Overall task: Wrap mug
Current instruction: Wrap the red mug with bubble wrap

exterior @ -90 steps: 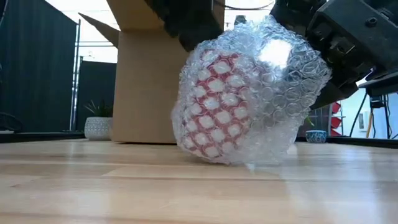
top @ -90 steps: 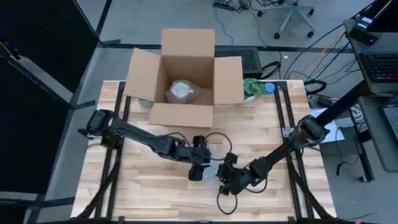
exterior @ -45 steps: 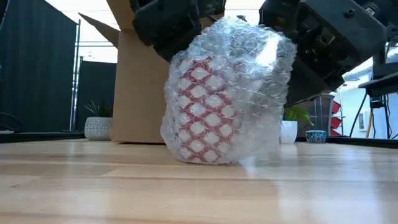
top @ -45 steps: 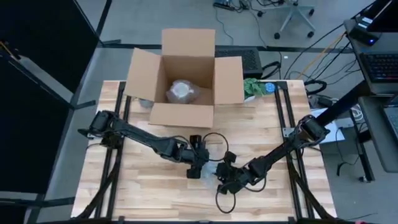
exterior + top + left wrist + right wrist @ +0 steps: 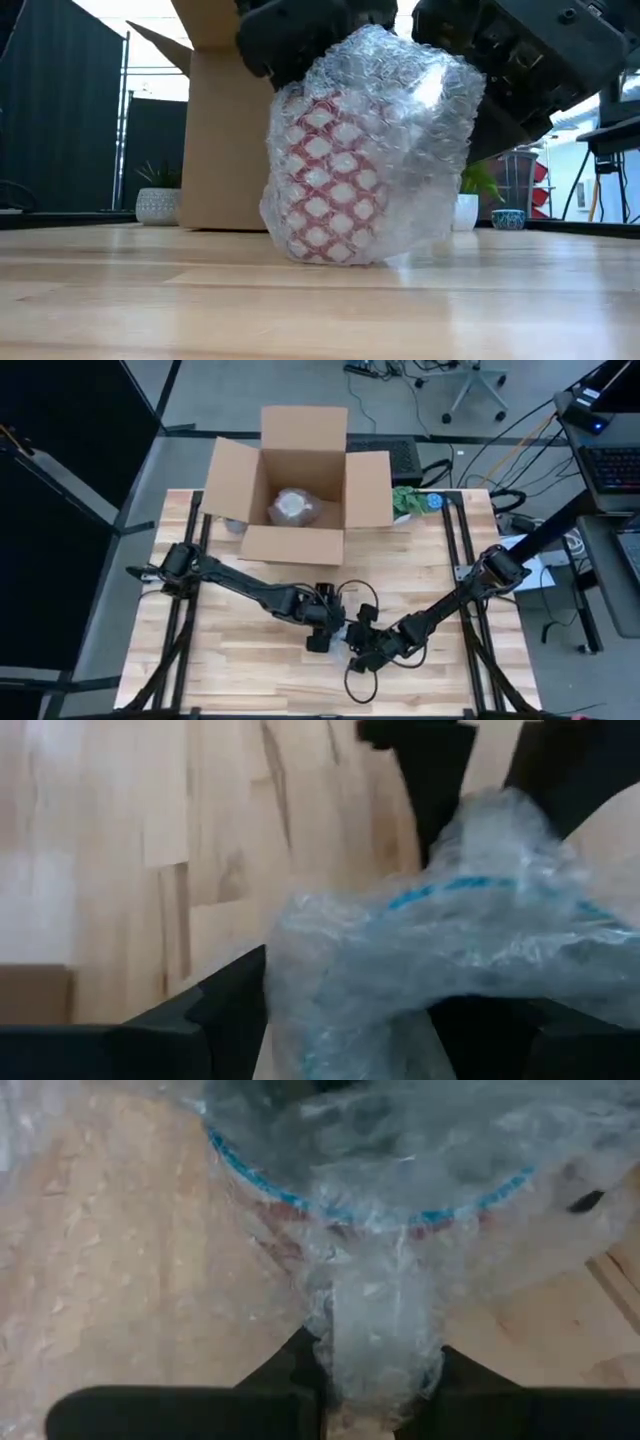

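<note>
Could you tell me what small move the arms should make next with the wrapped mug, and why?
Probably the right gripper should tuck the strip of bubble wrap it pinches into the mug's open top. The mug stands upright on the table, already covered all round, and the left gripper holds wrap on the other side, so the loose ends at the top seem all that remains.

You had the wooden table [image 5: 250,660] carrying the bubble-wrapped mug [image 5: 365,160] between the fingers, cardboard box [image 5: 297,490] well beyond them.
</note>
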Robot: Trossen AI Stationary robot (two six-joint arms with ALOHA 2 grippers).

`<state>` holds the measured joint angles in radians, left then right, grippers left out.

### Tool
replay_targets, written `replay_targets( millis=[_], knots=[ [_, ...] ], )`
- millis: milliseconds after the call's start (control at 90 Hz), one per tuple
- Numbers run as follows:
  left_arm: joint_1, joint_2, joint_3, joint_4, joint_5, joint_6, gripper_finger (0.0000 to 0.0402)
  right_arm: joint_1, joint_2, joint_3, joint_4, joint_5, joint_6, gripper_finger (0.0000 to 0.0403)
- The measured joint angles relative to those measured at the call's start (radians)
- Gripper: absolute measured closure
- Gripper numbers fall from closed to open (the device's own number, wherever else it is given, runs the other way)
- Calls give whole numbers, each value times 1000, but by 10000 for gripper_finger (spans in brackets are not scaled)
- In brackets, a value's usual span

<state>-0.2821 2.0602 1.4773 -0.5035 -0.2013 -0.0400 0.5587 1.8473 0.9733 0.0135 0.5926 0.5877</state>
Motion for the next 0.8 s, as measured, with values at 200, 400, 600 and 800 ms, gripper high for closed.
replay_targets(
  millis=[200,400,600,800],
  knots=[
    [1,11,-1,67,51,-2,164,2,0,0,-7,0,-3,357],
    [2,12,-4,102,91,17,164,3,-2,0,-17,0,-1,357],
    [0,-25,-6,74,82,-9,164,7,-2,3,-32,2,23,357],
    [-1,-104,-13,32,78,-47,164,4,0,4,-27,0,20,357]
  ],
)
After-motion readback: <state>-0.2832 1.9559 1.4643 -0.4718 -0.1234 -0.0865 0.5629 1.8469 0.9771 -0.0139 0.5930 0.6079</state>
